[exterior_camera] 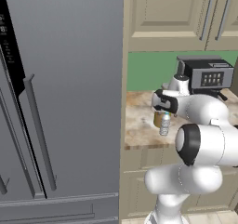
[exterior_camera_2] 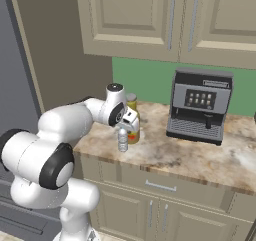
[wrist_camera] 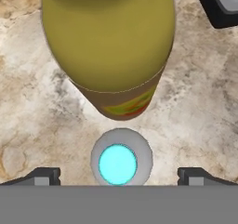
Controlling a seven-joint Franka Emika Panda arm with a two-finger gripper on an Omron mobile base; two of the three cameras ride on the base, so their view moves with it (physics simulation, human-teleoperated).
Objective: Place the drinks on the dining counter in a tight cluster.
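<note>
My two-finger gripper (wrist_camera: pixel 118 175) looks straight down, its dark fingertips (wrist_camera: pixel 44 175) spread wide to either side of the small clear water bottle with a blue cap (wrist_camera: pixel 119 163) and touching nothing; the cap sits centred between the open jaws and below them. In the left base view the gripper (exterior_camera: pixel 163 108) hangs just above that small water bottle (exterior_camera: pixel 164 124), and the right base view shows the same arrangement, the gripper (exterior_camera_2: pixel 131 121) over the bottle (exterior_camera_2: pixel 122 139). The bottle stands upright near the front edge of the short tan-brown marbled stone counter (exterior_camera_2: pixel 200 157), which runs under beige panelled wall cabinets (exterior_camera_2: pixel 150 20). Just behind the water bottle, close beside it though I cannot tell whether they touch, stands the large amber-yellow bottle with a grey cap (exterior_camera_2: pixel 132 116); from the hand camera its broad yellow body (wrist_camera: pixel 109 42) leans across the upper frame, and in the left base view my wrist covers all but its lower part (exterior_camera: pixel 159 119). Farther back on the same counter, to the right and well apart from both bottles, sits a grey and black coffee machine (exterior_camera_2: pixel 200 105) against the green wall (exterior_camera_2: pixel 145 80). To the left of the counter rises a tall grey refrigerator (exterior_camera: pixel 65 97).
</note>
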